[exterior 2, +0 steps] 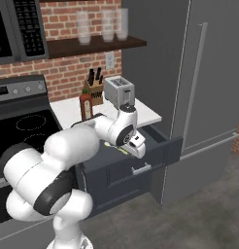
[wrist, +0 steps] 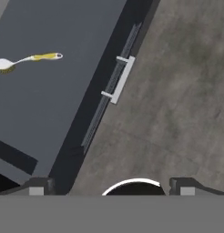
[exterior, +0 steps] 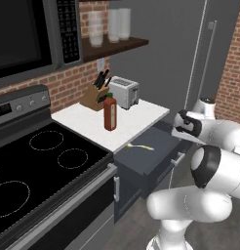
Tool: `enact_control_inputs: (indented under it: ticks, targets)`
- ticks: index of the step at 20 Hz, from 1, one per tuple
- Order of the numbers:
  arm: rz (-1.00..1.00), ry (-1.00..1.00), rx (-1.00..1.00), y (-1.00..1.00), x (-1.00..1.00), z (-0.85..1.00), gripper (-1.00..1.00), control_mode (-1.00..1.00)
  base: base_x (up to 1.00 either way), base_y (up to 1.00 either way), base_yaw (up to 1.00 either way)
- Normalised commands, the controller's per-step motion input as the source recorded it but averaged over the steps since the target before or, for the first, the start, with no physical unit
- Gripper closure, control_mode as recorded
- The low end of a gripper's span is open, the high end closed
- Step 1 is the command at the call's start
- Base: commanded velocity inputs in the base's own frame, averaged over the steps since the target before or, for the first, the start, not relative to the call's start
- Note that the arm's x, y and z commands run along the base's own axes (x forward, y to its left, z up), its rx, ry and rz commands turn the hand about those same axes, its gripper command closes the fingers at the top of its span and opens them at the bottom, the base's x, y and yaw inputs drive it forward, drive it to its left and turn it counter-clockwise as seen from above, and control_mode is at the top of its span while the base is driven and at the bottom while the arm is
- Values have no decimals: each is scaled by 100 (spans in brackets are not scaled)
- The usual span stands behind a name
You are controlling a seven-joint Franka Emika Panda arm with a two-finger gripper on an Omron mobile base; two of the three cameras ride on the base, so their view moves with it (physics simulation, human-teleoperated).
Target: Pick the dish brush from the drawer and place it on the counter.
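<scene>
Yellow-handled dish brush [wrist: 27,59] lies flat on the floor of the open drawer [wrist: 63,104], upper left of the hand view; whitish head at the far left edge, handle tip pointing right toward the drawer front; long axis near horizontal in that frame. My gripper [wrist: 111,185] hangs above the drawer front near its silver bar handle [wrist: 119,80], fingertips [wrist: 37,186] spread wide at the bottom of the frame, nothing between them. So the brush sits up and left of my jaws, well apart; I judge I need to shift inward over the drawer, then roll so the jaws close across the handle. In the left base view the brush shows mid-frame, just below the edge of the counter [exterior: 136,119].
</scene>
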Motion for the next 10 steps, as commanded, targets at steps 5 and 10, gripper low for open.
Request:
enact_control_inputs:
  ticks: [5,10]
  targets:
    - [0,0,1,0,55,-17,-100,-100,0,0,0]
    - [0,0,0,-1,52,-40,-100,-100,0,0,0]
